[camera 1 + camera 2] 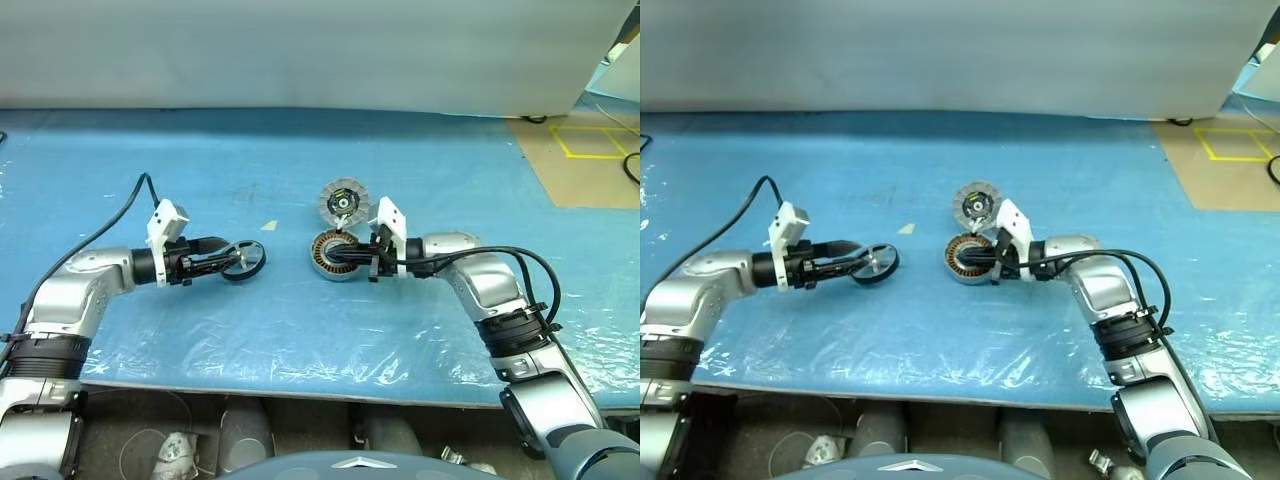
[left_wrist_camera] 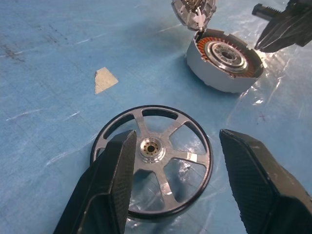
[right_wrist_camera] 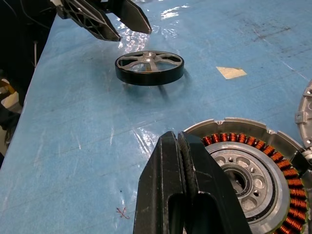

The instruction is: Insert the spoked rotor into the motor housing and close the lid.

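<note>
On blue sheet (image 1: 250, 330): rotor (image 2: 152, 166) flat, left of housing (image 3: 246, 170), apart. Lid (image 1: 343, 203) just behind housing. Left gripper (image 2: 175, 187) open, fingers straddling rotor, gripping nothing. Right gripper (image 3: 183, 161) closed, empty, over housing's near rim. Tape scrap (image 2: 104, 79) near rotor.

The tabletop (image 1: 250, 320) is showing a bright blue cover under glossy clear plastic, with a small beige scrap (image 2: 105, 79) on it. The rotor (image 2: 152, 165) is showing a black rim and six silver spokes. The housing (image 3: 253, 170) is wearing silver-grey metal with a ring of orange-copper windings round a grey centre. The lid (image 1: 343, 203) is showing silver-grey ribs, a dark middle and a yellow dab. Both tools, left (image 2: 180, 185) and right (image 3: 187, 195), are showing black fingers. At the upper right of the frame, brown flooring (image 1: 585, 170) is carrying yellow tape lines.
</note>
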Tool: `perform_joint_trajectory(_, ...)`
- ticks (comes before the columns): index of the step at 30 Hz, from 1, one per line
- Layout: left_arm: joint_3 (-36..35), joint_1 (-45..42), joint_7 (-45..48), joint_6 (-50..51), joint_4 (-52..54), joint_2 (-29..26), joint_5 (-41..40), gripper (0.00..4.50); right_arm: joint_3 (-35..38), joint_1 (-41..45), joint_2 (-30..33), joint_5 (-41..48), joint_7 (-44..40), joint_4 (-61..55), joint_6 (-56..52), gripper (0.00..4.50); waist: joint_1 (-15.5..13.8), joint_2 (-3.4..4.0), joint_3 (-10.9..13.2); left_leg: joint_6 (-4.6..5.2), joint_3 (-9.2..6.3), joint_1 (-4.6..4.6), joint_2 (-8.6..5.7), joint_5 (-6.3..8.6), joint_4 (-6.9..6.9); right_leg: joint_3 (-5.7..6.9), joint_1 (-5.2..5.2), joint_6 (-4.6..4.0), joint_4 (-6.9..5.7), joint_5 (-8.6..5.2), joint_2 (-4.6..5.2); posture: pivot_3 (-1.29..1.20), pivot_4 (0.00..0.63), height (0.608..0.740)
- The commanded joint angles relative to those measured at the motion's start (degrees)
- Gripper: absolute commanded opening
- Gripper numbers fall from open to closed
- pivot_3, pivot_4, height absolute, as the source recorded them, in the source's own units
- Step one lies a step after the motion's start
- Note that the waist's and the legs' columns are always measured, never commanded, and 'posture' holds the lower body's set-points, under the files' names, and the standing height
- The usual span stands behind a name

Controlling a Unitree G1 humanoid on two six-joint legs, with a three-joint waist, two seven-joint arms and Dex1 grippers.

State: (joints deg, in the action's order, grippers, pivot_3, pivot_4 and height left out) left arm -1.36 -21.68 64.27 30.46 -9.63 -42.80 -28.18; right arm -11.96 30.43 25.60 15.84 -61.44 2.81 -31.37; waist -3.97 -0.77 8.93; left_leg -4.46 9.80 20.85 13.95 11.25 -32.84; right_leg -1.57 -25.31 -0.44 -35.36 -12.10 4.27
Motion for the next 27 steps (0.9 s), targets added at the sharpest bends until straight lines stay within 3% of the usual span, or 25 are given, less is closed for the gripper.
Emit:
perform_joint_trajectory(1,1.7,-1.9,1.5,-2.6,-1.9,-0.6,3.3,2.84,0.9,-0.6,0.2,1.4,0.9,-3.7,-0.5,0.00,0.1,0.00,0.0,0.00,0.00,0.00,0.00,0.00,0.00,0.00,0.00,0.00,0.00,0.00,-0.01,0.00,0.150,0.740)
perform_joint_trajectory(11,5.0,-8.1,6.1,-18.5,-10.9,0.0,12.1,2.84,1.1,-2.5,0.5,1.8,2.2,-5.6,-1.4,0.00,0.0,0.00,0.0,-0.01,-0.04,0.02,0.00,-0.01,0.02,0.00,0.00,0.01,0.00,0.01,0.00,0.00,0.150,0.740)
perform_joint_trajectory(27,9.0,-12.6,14.2,-27.6,-18.8,0.1,19.5,2.84,0.8,-1.9,0.4,1.4,2.1,-4.4,-0.5,0.00,-0.1,0.00,0.0,-0.01,-0.04,0.01,0.00,-0.01,0.02,0.00,0.00,0.01,-0.04,0.01,0.01,0.00,0.150,0.740)
